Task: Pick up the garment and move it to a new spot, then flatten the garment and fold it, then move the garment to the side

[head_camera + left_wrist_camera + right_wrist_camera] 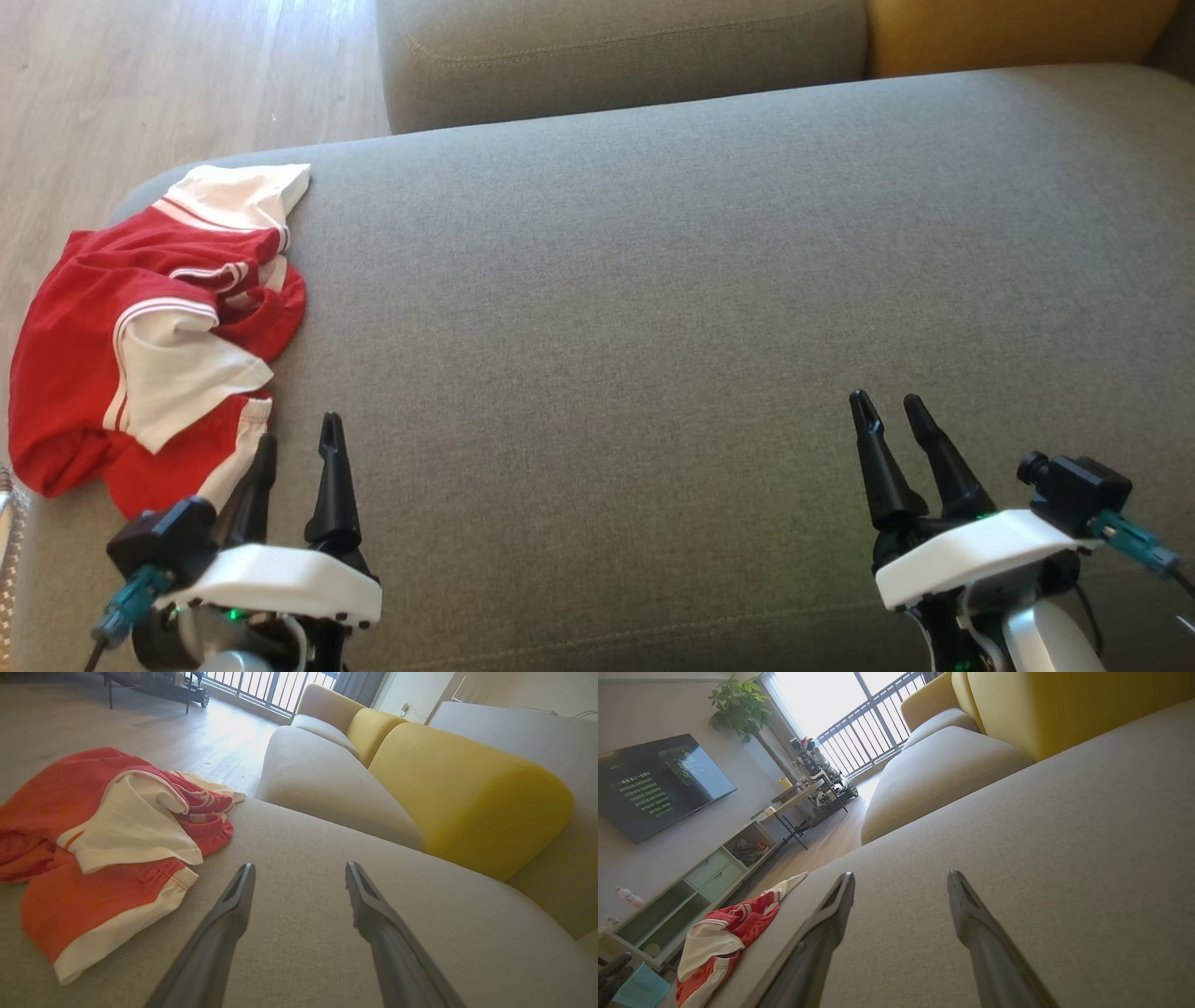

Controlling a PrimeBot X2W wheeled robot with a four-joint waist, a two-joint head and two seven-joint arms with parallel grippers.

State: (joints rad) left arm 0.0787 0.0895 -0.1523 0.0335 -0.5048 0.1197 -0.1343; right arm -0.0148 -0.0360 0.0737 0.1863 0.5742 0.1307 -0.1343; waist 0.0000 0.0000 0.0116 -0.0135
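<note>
I have one garment [140,345] to work with. It sits at the left edge of the grey sofa seat [653,280], running from near the far left corner down towards the near edge, and its outer side spills over that left edge.

My left gripper [299,429] hangs over the near left part of the seat with its two fingers spread and nothing between them. The garment's near hem lies just beside its outer finger. In the left wrist view a strip of bare grey fabric shows between that finger and the garment [107,849], so the two are apart. My right gripper [884,399] is over the near right part of the seat, well apart from the garment, and its two fingers are also spread and empty. From the right wrist view the garment [724,933] is a small heap far off beyond the gripper's [901,875] left finger.

That makes one garment, two grippers and four fingers in all.

The garment is crumpled in a loose heap. It is red with broad white panels, thin white stripes along the seams and a white band at the hem. Folds overlap one another, and I cannot tell what kind of garment it is.
</note>
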